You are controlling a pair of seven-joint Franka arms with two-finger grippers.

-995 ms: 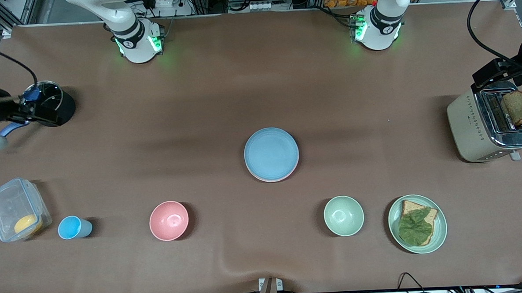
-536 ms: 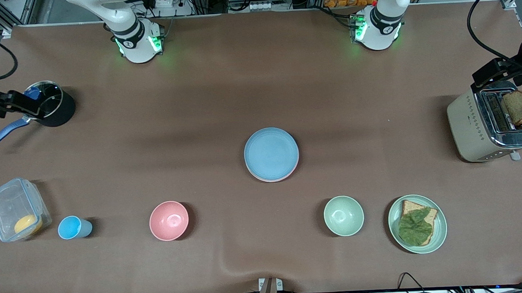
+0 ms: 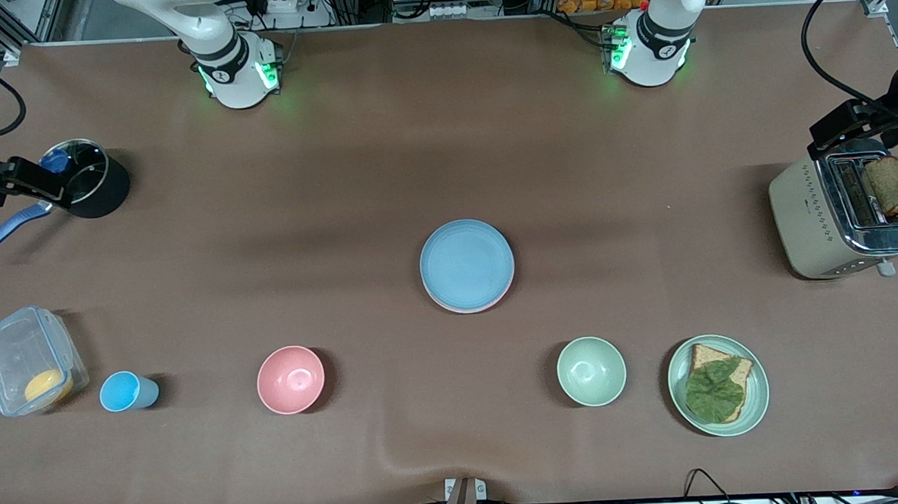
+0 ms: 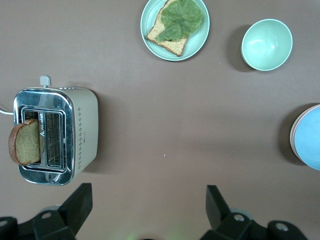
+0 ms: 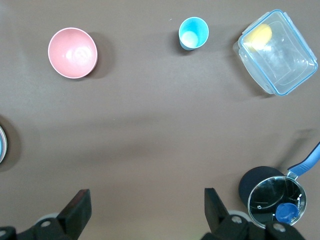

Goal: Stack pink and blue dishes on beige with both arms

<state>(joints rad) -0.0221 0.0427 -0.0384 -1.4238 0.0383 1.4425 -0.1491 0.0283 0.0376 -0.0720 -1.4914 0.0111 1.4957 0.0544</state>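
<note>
In the left wrist view the left gripper [image 4: 146,212] hangs with its two fingers spread wide and nothing between them, just beside a cream metal toaster [image 4: 75,132] that has a brown slice of bread [image 4: 24,141] poking out. From this gripper the flat round light blue plate [image 4: 310,140] lies well apart, toward the right arm's end of the table, with the rim of the flat round pale pink plate [image 4: 292,137] peeking out under it. In the right wrist view the right gripper [image 5: 146,212] is spread wide and empty too, just beside a black pot with a glass lid [image 5: 270,197]. Only a thin sliver of the plate pile shows here, so this view tells little. The front view shows the whole pile in the middle of the table, blue on pink, sitting neatly (a round plate has no long side to line up with). Both grippers wait well apart from it, and neither is clearly nearer. No flat cream-beige plate can be seen. It may be hidden at the bottom, and then the stacking looks done.
</note>
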